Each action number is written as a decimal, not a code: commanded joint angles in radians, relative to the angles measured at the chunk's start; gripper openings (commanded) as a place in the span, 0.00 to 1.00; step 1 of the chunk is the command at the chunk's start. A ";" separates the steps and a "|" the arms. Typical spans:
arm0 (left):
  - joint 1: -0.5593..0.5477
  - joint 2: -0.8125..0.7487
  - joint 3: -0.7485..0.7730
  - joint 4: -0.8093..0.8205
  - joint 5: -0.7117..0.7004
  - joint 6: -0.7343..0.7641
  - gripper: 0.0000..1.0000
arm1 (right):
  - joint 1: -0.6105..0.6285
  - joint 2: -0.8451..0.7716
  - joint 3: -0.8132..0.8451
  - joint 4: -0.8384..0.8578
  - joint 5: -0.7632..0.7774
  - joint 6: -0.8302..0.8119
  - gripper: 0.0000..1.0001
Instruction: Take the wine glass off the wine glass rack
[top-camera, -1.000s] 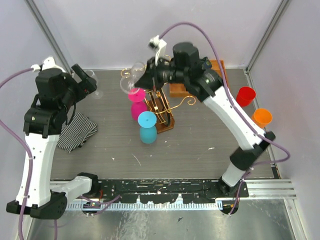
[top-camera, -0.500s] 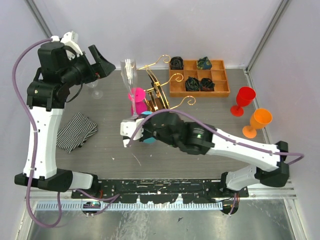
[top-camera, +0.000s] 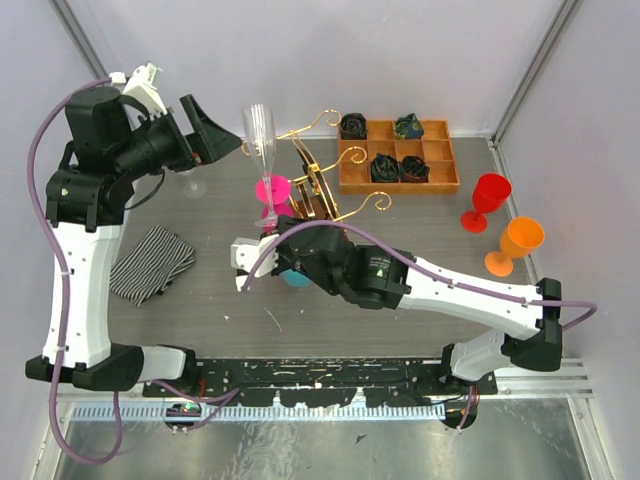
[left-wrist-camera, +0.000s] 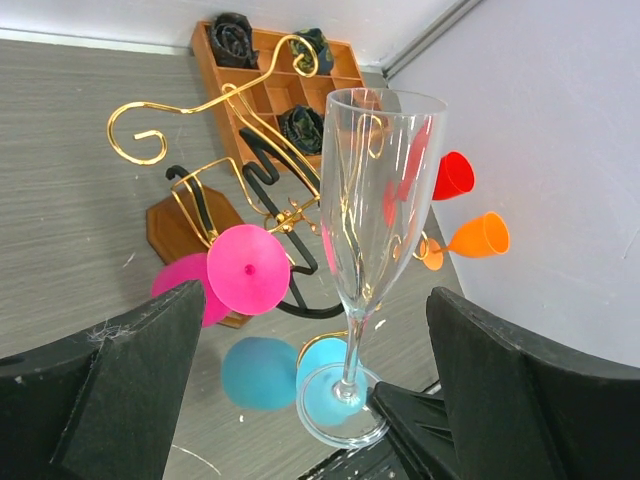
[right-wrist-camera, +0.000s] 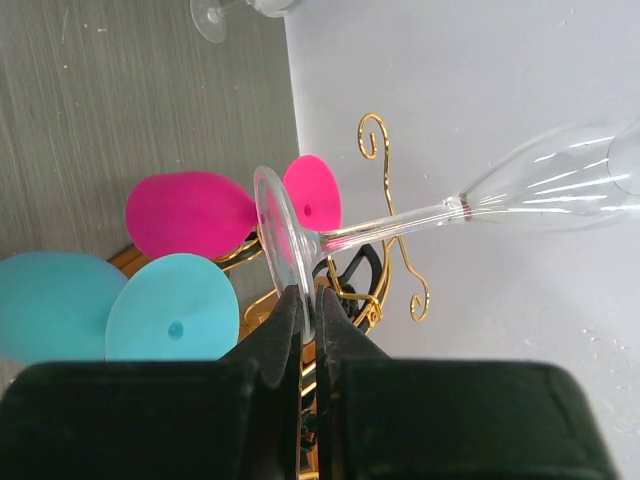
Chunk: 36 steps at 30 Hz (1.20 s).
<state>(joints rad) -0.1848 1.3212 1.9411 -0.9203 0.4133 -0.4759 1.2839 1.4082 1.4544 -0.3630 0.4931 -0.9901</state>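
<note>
A clear wine glass (top-camera: 259, 135), a tall flute, is held upright just left of the gold wire rack (top-camera: 322, 188). My right gripper (top-camera: 268, 240) is shut on the rim of its foot; the right wrist view shows the fingers (right-wrist-camera: 310, 300) pinching the foot, with stem and bowl (right-wrist-camera: 545, 182) stretching away. My left gripper (top-camera: 212, 134) is wide open, raised beside the bowl; in the left wrist view (left-wrist-camera: 318, 330) the flute (left-wrist-camera: 375, 200) stands between its spread fingers, touching neither. A pink glass and a blue glass (right-wrist-camera: 170, 305) hang on the rack (left-wrist-camera: 215, 105).
A second clear glass (top-camera: 190, 180) stands on the table at the back left. A striped cloth (top-camera: 150, 262) lies at the left. An orange-brown compartment tray (top-camera: 400, 182) sits at the back. A red glass (top-camera: 487, 195) and an orange glass (top-camera: 518, 240) stand at the right.
A second ago my right arm reached over the rack with the clear glass tilted. Now it is in front of the rack, holding the flute upright. My left arm has risen and swung toward the flute.
</note>
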 joint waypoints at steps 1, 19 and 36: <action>0.005 0.015 -0.015 0.005 0.058 -0.004 0.99 | 0.009 0.006 0.066 0.092 0.010 -0.039 0.01; 0.004 0.106 0.037 0.049 0.112 0.037 0.75 | 0.078 0.087 0.132 0.070 -0.008 -0.046 0.01; 0.005 0.116 0.134 -0.142 -0.213 0.231 0.39 | 0.080 0.070 0.155 0.105 0.091 0.074 0.90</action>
<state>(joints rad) -0.1822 1.4559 2.0182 -1.0119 0.3485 -0.3515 1.3602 1.5211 1.5414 -0.3393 0.5213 -0.9791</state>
